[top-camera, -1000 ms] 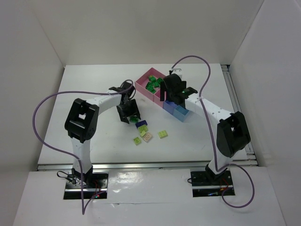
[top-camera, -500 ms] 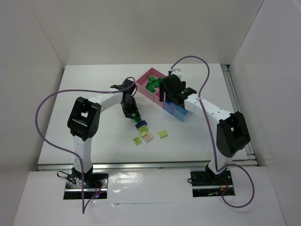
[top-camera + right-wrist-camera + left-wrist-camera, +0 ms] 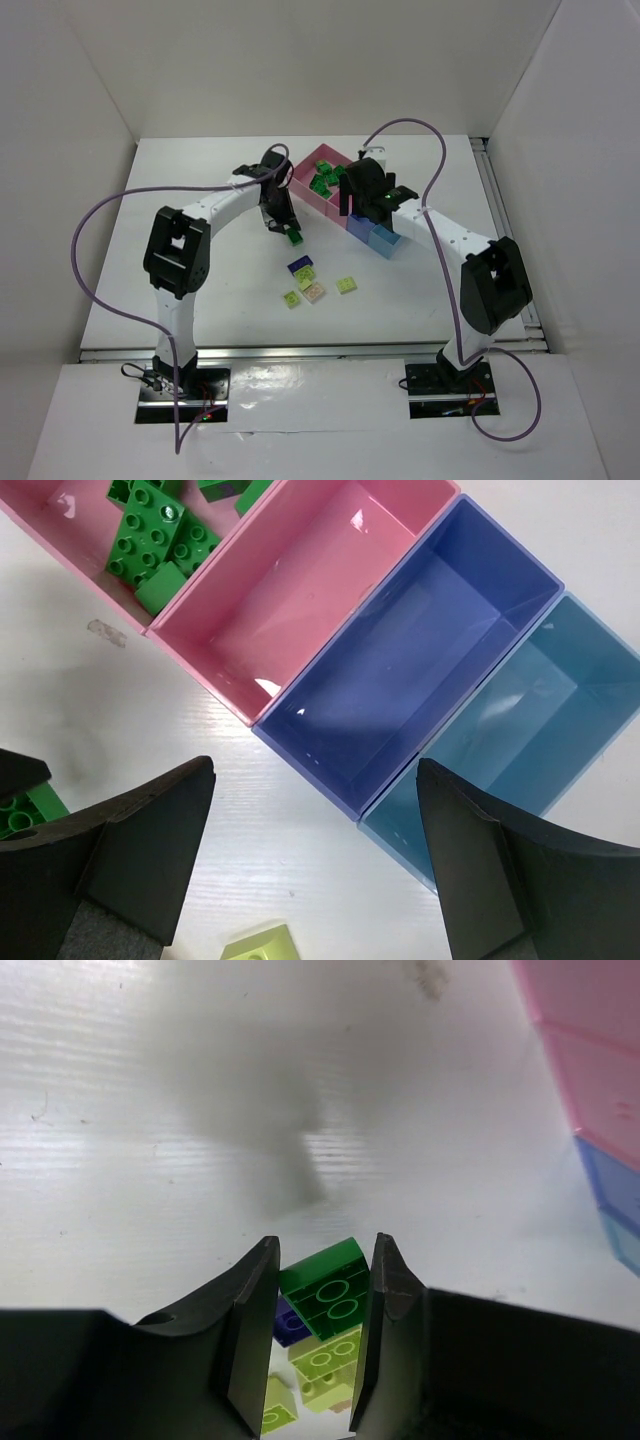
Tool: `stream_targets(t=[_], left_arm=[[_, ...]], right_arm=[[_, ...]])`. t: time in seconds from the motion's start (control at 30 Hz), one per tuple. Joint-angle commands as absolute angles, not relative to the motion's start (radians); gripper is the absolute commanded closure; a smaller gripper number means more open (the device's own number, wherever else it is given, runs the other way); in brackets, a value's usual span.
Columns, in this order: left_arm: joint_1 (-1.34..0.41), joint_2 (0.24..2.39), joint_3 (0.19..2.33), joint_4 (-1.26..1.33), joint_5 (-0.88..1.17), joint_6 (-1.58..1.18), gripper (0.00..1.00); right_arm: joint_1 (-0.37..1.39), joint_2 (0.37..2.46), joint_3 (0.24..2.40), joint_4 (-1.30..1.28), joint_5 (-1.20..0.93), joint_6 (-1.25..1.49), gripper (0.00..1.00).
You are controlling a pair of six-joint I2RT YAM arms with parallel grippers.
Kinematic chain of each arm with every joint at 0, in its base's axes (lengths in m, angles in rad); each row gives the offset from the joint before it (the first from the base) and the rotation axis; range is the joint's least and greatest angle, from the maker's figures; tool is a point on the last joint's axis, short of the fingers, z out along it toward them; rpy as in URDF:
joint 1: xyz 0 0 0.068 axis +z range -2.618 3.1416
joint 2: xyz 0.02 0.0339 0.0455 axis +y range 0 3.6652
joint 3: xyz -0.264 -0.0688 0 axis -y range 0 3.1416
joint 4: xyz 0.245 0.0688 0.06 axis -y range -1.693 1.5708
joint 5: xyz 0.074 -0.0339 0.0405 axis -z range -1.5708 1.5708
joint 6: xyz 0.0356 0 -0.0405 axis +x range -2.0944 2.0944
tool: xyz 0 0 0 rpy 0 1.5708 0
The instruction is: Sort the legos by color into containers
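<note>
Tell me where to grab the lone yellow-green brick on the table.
Pinch the yellow-green brick across two opposite flat sides, coming straight down from above: it lies flat and low, with bare table on every side.

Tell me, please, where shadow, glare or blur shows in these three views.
Left wrist: a soft grey shadow lies on the table beyond the left hand, while the dark green lego it grips is sharp. Right wrist: small white glare spots on the smaller pink bin and the violet-blue bin. Top external: white glare on the front ledge between the arm bases.
</note>
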State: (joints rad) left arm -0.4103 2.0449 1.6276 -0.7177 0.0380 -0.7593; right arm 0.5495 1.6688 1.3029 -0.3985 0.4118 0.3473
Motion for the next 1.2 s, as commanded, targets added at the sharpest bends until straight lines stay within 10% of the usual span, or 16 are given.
stream_targets(t=[0.0,0.47,0.53,0.57,0.67,1.17], left_arm=[[-0.41,2.023,1.693,-0.747,0.018,-0.738,0.68],[-0.357,2.302,2.328,-0.77,0.098,-0.778,0.63],[-0.357,2.371,2.384,-0.74,0.126,-0.791,0.43],[-0.357,2.39,2.405,-0.717,0.139,-0.808,0.17],[-0.357,2.402,2.421,-0.674,0.207,-0.819,0.07],[-0.357,1.959,2.004,-0.644,0.235,-0.641,0.09]], right_arm=[[0.558,1.644,1.307,-0.414,0.451,0.365,0.11],[0.577,1.481,1.183,-0.48,0.454,0.419,0.11],[0.604,1.453,1.128,-0.48,0.379,0.41,0.11],[0.615,1.441,1.109,-0.48,0.341,0.396,0.11],[0.689,1.384,1.034,-0.46,0.221,0.356,0.11],[0.784,1.545,0.957,-0.506,0.086,0.371,0.05]])
